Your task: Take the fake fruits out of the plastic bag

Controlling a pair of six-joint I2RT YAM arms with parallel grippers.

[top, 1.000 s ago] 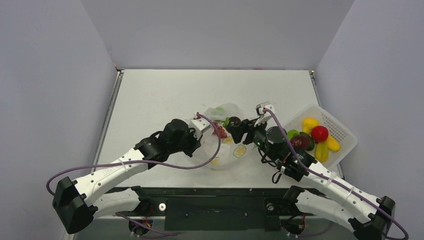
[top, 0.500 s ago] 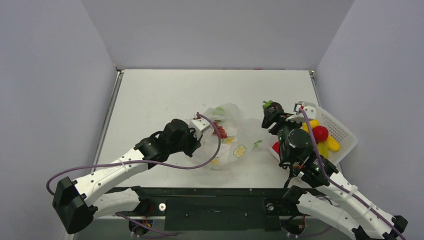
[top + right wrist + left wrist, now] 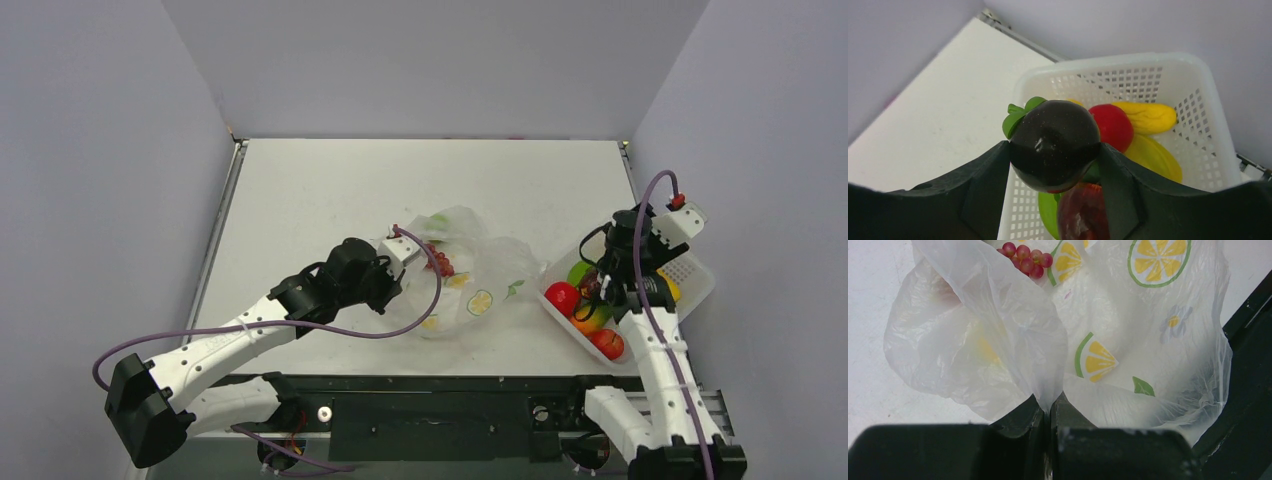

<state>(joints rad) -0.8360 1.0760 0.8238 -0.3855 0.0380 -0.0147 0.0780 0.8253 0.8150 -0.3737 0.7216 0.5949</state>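
The plastic bag (image 3: 478, 285), clear film with citrus-slice prints, lies crumpled mid-table. My left gripper (image 3: 392, 272) is shut on a pinch of its film, shown close in the left wrist view (image 3: 1050, 407). A bunch of small red grapes (image 3: 1024, 253) sits inside the bag (image 3: 1138, 335). My right gripper (image 3: 1055, 150) is shut on a dark maroon fruit (image 3: 1054, 142) with green leaves, held above the white basket (image 3: 1128, 75). In the top view the right gripper (image 3: 606, 282) hangs over the basket (image 3: 692, 265).
The basket holds several fruits: red (image 3: 1113, 125), yellow (image 3: 1147, 116), lime green (image 3: 1048, 212), a red-brown one (image 3: 1083, 215). In the top view red (image 3: 562, 297) and orange (image 3: 590, 320) fruits show. The basket stands near the right wall.
My right arm swung from the bag's mouth to the right, carrying the dark maroon fruit over the basket. The left gripper and the bag stayed in place.
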